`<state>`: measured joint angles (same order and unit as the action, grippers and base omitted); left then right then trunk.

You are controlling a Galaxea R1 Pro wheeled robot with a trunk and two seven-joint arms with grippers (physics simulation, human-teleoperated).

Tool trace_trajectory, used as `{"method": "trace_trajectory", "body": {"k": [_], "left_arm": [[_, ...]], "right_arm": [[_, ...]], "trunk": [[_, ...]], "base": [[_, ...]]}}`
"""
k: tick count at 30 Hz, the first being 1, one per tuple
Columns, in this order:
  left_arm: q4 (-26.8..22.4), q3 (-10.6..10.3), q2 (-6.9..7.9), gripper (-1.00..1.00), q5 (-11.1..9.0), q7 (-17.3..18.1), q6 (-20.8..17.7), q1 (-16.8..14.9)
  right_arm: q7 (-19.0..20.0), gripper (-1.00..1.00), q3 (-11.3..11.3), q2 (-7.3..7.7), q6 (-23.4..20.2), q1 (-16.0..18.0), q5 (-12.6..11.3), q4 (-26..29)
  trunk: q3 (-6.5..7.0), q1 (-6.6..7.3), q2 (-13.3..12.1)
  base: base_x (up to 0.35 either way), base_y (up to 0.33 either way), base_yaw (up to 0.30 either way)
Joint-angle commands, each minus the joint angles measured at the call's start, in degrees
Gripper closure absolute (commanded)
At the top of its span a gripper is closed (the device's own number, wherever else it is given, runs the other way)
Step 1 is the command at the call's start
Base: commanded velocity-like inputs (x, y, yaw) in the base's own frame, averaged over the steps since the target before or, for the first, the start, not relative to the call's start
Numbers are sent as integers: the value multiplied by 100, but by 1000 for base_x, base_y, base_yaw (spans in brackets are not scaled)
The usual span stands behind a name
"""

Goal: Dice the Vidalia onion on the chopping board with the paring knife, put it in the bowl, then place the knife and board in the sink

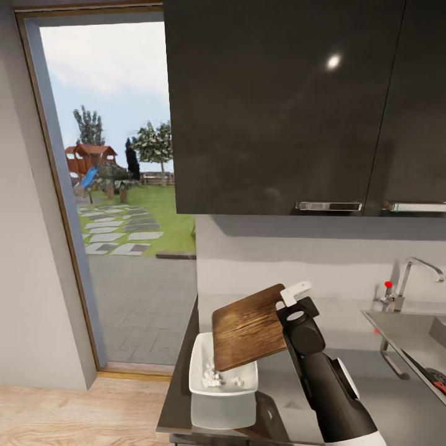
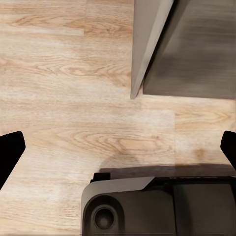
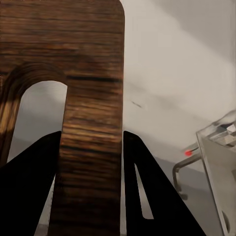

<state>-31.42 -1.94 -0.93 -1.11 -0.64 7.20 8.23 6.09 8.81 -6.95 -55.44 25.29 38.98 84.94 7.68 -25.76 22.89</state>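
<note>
While right gripper (image 1: 296,301) clamps the chopping board (image 1: 249,326) by its handle end, tilted over the bowl (image 1: 220,379) at the countertop's (image 1: 396,396) left end, diced onion (image 1: 214,375) sits inside. Steepen gently; keep the low edge over the bowl. Left gripper (image 2: 118,147) spread, idle.

The dark wooden board (image 1: 249,327) is tilted above the white square bowl (image 1: 222,381), its low edge over the bowl. White dice (image 1: 214,376) lie inside. The bowl sits on the grey worktop (image 1: 365,371). The red-handled knife (image 1: 427,373) lies in the sink (image 1: 409,337).
</note>
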Motion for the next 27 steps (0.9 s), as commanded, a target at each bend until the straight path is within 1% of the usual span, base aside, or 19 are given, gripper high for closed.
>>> {"method": "trace_trajectory", "body": {"k": [1, 3, 4, 5, 6, 8, 9, 10, 12, 14, 17, 18, 21, 27], "left_arm": [[16, -11, 0, -100, -12, -7, 10, 3], [36, -10, -2, -100, -12, -7, 10, 3], [44, -9, -3, -100, -12, -7, 10, 3], [48, -9, -3, -100, -12, -7, 10, 3], [52, -10, -3, -100, -12, -7, 10, 3], [53, -9, -4, -100, -9, -7, 10, 3], [54, -9, -4, -100, -8, -7, 10, 3], [55, -11, -4, -100, -8, -7, 10, 3], [55, -13, -4, -100, -7, -7, 10, 3], [55, -15, -4, -100, -6, -7, 10, 3], [56, -17, -4, -100, -4, -7, 10, 3], [56, -17, -4, -100, -7, -7, 10, 3], [57, -17, -4, -100, -7, -7, 10, 3], [57, -17, -4, -100, -5, -7, 10, 3]], "right_arm": [[73, 100, -16, 8, -18, 0, 54, 5], [93, 100, -76, 16, -11, 1, 15, 15], [114, 100, -168, 13, -6, 1, -50, 21], [144, 100, -311, 4, 8, 1, -162, 25], [201, 100, -588, -6, 63, 2, -431, 30], [276, 100, -949, 3, 193, 2, -892, 36], [307, 100, -1088, 17, 263, 2, -1130, 38], [334, 100, -1194, 27, 326, 2, -1357, 37], [373, 100, -1323, 42, 413, 2, -1753, 34], [390, 100, -1378, 49, 458, 2, -2005, 33], [398, 100, -1400, 52, 537, 2, -2148, 32], [400, 100, -1404, 53, 639, 2, -2174, 32], [399, 100, -1407, 53, 803, 2, -2190, 24], [369, 100, -1409, 49, 864, 2, -2192, 15]], "trunk": [[-1, -2, 3], [-1, -2, 3], [-1, -2, 3], [-1, -2, 3], [-1, -2, 3], [-1, -2, 3], [-1, -2, 3], [-1, -2, 3], [-1, -2, 3], [-1, -2, 3], [-1, -2, 3], [-1, -2, 3], [-1, -2, 3], [-1, -2, 3]], "base": [[0, 0, 0], [0, 0, 0], [0, 0, 0], [0, 0, 0], [0, 0, 0], [0, 0, 0], [0, 0, 0], [0, 0, 0], [0, -24, 0], [-7, -106, 0], [-59, -206, 0], [-89, -268, 0], [-97, -284, 0], [-104, -295, 0]]}}
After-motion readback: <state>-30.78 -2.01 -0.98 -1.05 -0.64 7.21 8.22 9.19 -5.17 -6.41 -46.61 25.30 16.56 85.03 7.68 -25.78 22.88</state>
